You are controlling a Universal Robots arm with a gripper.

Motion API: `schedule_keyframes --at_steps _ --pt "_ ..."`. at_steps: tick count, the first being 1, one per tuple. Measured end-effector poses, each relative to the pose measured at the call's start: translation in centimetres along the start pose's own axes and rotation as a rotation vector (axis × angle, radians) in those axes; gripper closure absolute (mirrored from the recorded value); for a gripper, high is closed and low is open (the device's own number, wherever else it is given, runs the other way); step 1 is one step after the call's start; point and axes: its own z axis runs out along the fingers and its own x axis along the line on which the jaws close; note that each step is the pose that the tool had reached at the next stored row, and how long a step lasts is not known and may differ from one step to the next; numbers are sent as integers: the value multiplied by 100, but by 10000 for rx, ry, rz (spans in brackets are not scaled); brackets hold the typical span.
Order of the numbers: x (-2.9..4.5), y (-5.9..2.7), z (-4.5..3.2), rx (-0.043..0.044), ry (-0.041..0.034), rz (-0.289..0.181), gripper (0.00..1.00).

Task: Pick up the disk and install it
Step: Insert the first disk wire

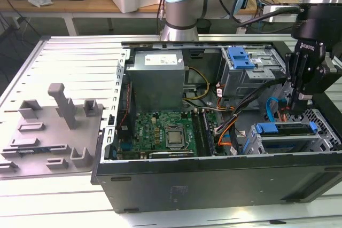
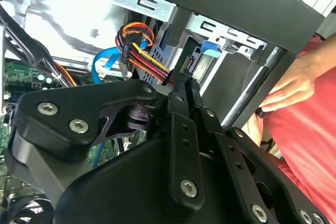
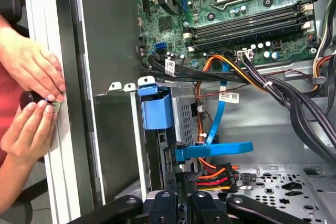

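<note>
Gripper point(image 1: 300, 101) pinched narrow on the coloured power wires, low beside the cage point(image 1: 325, 127) holding the blue-bracketed disk point(image 3: 155, 109).

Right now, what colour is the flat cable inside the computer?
Blue. The flat cable shows best in the first wrist view.

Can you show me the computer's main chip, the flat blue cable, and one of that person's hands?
Main chip point(image 1: 175, 136): exterior view, middle of its silver lid.
Blue cable point(image 3: 217, 103): first wrist view, midway along its straight stretch.
Hand point(image 3: 31, 61): first wrist view, back of the hand.
</note>
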Motion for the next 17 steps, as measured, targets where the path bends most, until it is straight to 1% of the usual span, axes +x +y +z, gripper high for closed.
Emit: schedule_keyframes --at_steps 1,2,3,4,6,7,8,9,10,14,17 --pt "7 0 2 3 -62 -15 83" --pt "17 0 6 4 -162 -36 83" --pt "26 1 9 4 -241 -51 83" --pt "35 1 14 2 -336 -70 83" --pt "52 3 20 2 -488 -104 83" --pt "62 3 24 3 -545 -120 83" --pt "78 4 28 9 -587 -135 83" --pt "92 4 30 16 -614 -148 83" --pt "124 5 37 31 -677 -176 83" --pt "178 8 49 53 -802 -227 83" --pt "214 10 59 62 -917 -264 83"
